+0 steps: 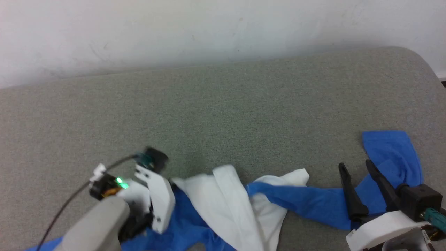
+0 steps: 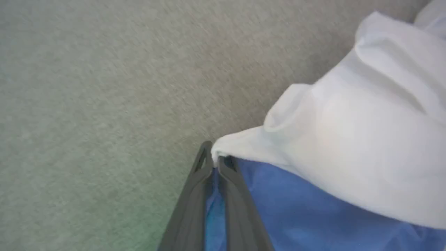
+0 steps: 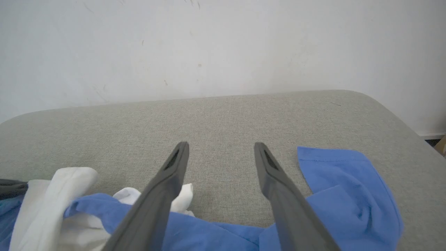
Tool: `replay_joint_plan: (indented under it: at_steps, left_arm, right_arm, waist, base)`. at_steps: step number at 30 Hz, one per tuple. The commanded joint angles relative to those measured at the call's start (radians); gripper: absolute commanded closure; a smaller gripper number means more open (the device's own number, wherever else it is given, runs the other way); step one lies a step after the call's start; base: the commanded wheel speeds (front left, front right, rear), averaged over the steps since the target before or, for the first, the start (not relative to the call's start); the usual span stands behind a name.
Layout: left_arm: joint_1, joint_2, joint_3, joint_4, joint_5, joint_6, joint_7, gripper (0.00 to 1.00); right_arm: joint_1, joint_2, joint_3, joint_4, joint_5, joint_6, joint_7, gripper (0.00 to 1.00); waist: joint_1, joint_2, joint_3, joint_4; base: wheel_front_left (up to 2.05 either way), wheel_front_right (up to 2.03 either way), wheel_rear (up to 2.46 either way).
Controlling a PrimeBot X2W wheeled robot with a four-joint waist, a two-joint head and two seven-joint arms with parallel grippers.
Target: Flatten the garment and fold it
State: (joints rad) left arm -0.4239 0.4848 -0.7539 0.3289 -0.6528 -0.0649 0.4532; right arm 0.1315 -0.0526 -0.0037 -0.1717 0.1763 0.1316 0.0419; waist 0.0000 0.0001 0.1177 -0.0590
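Cloth of the garment (image 1: 228, 195) lies crumpled and twisted along the near edge of the table (image 1: 223, 104), with the white body bunched in the middle and one blue sleeve (image 1: 390, 153) spread toward the table's right end. Toward the table's left end the left gripper (image 2: 216, 157) has its jaws pinched on an edge where white and blue meet. The right gripper (image 3: 221, 147) hovers over the sleeve, jaws wide, holding nothing. To flatten well, I think the right one should take a matching edge low, then both should pull apart gently.
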Motion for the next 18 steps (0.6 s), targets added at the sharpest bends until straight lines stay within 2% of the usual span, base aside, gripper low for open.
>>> replay_joint_plan:
  at_steps: [1,5,8,12,14,15,16,17,18]
  left_arm:
    - [-0.036,0.000,0.031,0.025,0.006,0.035,-0.037,1.00]
    - [-0.081,-0.035,0.146,0.079,-0.023,0.125,-0.179,1.00]
    - [-0.104,-0.067,0.218,0.151,-0.046,0.174,-0.287,1.00]
    - [-0.128,-0.099,0.257,0.288,-0.064,0.191,-0.362,1.00]
    - [-0.136,-0.113,0.262,0.353,-0.074,0.178,-0.380,1.00]
    - [-0.137,-0.121,0.262,0.383,-0.082,0.165,-0.382,0.80]
    - [-0.138,-0.130,0.262,0.408,-0.090,0.153,-0.383,0.25]
    - [-0.138,-0.139,0.264,0.429,-0.099,0.142,-0.386,0.00]
    - [-0.138,-0.146,0.268,0.443,-0.107,0.134,-0.396,0.00]
  right_arm:
    - [-0.010,0.002,-0.002,0.000,0.005,-0.001,-0.008,0.00]
    - [-0.015,0.002,0.000,0.000,0.007,-0.001,-0.009,0.00]
    - [-0.025,0.002,0.006,0.003,0.010,-0.001,-0.012,0.00]
    - [-0.039,0.002,0.015,0.009,0.013,-0.001,-0.015,0.00]
    - [-0.044,0.002,0.017,0.013,0.012,-0.001,-0.017,0.00]
    - [-0.046,0.002,0.019,0.015,0.012,-0.001,-0.019,0.00]
    - [-0.047,0.002,0.019,0.017,0.011,-0.001,-0.020,0.00]
    - [-0.047,0.002,0.019,0.019,0.011,-0.001,-0.021,0.00]
    - [-0.045,0.002,0.018,0.020,0.011,-0.001,-0.022,0.00]
  waist:
    - [0.0000,-0.0001,0.001,-0.001]
    - [0.0000,-0.0001,0.012,-0.006]
    - [0.0000,-0.0001,0.023,-0.014]
    - [0.0000,-0.0001,0.037,-0.029]
    - [0.0000,-0.0001,0.042,-0.036]
    - [0.0000,-0.0001,0.043,-0.041]
    - [0.0000,-0.0001,0.043,-0.044]
    - [0.0000,-0.0001,0.042,-0.045]
    - [0.0000,-0.0001,0.039,-0.046]
  base:
    - [0.00,0.00,0.00]
    - [0.00,0.00,0.00]
    - [0.00,0.00,0.00]
    - [0.00,0.00,0.00]
    - [0.00,0.00,0.00]
    - [0.00,0.00,0.00]
    - [0.00,0.00,0.00]
    - [0.00,0.00,0.00]
    - [0.00,0.00,0.00]
